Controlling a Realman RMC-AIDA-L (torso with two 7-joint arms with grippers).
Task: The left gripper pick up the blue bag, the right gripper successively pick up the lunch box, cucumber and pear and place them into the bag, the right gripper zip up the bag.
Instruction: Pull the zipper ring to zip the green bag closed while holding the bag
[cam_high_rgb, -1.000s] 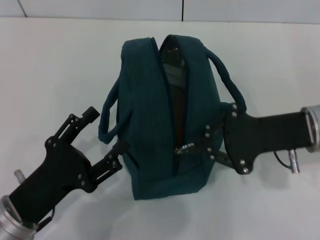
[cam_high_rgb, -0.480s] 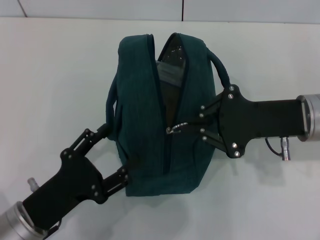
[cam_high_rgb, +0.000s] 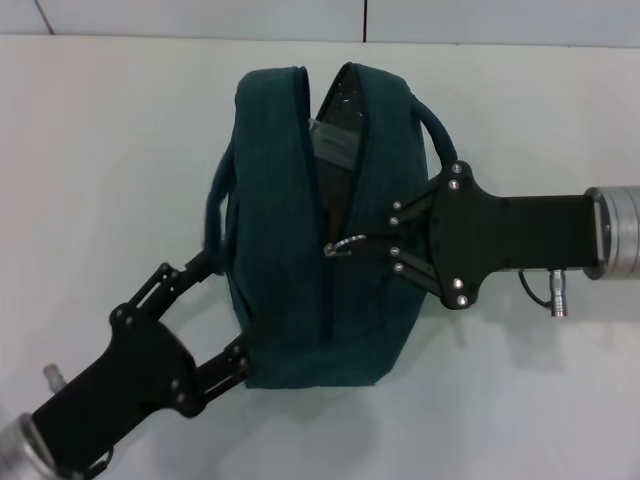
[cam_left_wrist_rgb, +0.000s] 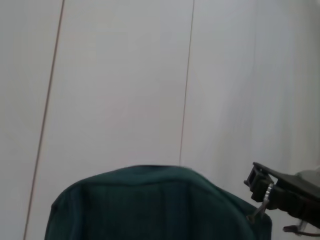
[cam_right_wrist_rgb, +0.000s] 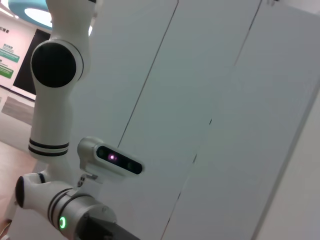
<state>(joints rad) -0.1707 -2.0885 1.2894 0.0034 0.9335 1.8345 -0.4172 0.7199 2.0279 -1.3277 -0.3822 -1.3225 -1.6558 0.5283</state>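
Black against the white table (cam_high_rgb: 90, 150), your left gripper (cam_high_rgb: 215, 320) sat nearest the camera at about 7 o'clock, its arm running in from the lower corner of the head view. Its two fingers (cam_high_rgb: 178, 278) stood spread apart on the near left corner of the blue bag (cam_high_rgb: 275, 220), one by the loop handle (cam_high_rgb: 215, 215) and the other against the bag's lower edge; you could not tell from these views whether they actually pinched any fabric.

The bag stood at the centre of the table, resting on its base. The zipper was shut along the nearer half and gaped open toward 12 o'clock, where a dark inside showed.

Your right gripper (cam_high_rgb: 362, 245) came in from 3 o'clock, level with the bag's middle. Its fingers were pinched together on the zipper pull (cam_high_rgb: 338, 246), a metal ring lying on the seam about halfway along the bag.

In the left wrist view the bag's rounded top (cam_left_wrist_rgb: 150, 200) filled the lower part, with the right gripper (cam_left_wrist_rgb: 262, 190) at its edge
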